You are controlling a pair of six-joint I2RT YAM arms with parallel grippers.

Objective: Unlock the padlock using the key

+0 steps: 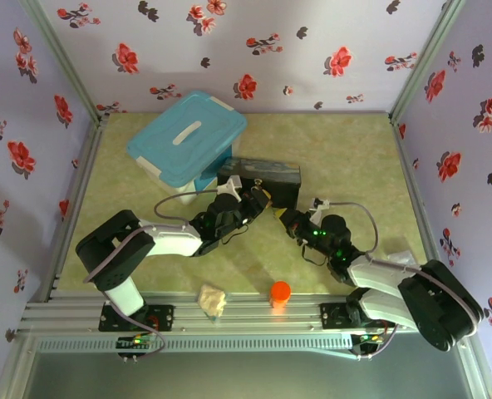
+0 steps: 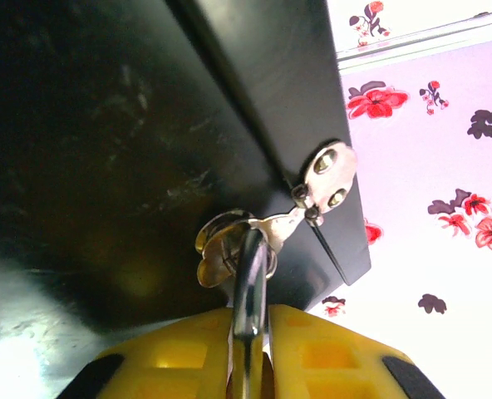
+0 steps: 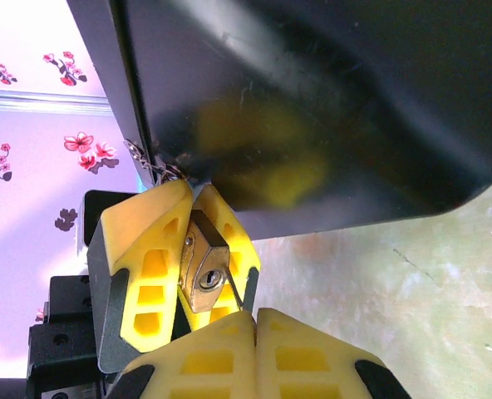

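Closest to the overhead lens are the two arms, reaching from the near edge of the worktop (image 1: 354,158) to meet at the front face of the dark box (image 1: 267,173). The left claw (image 1: 259,198) and the right claw (image 1: 277,214) nearly touch just in front of the box, which suggests one is there to steady and the other to work. A blue lidded tub (image 1: 188,137) stands behind and to the left of the box. An orange cap (image 1: 280,291) lies well in front of it, out of the way.

From the left wrist, the yellow fingers (image 2: 329,349) are pinched narrow on the padlock (image 2: 248,274). Its silver shackle rises from between them into the ring of the hasp (image 2: 329,170) near the box's corner, while its body is hidden between the pads. Held so, the lock cannot swing on the hasp.

From the right wrist, the right claw's fingertips (image 3: 312,349) are pressed tight together. A thin dark sliver, which I take for the key (image 3: 238,289), pokes from their seam. Just below the box's lower edge, the left claw offers up the padlock's brass body, its keyhole turned toward that sliver. The tip looks to be just beside the keyhole, but I cannot tell whether it has entered. This seems to be the insertion step, and it needs fine alignment.
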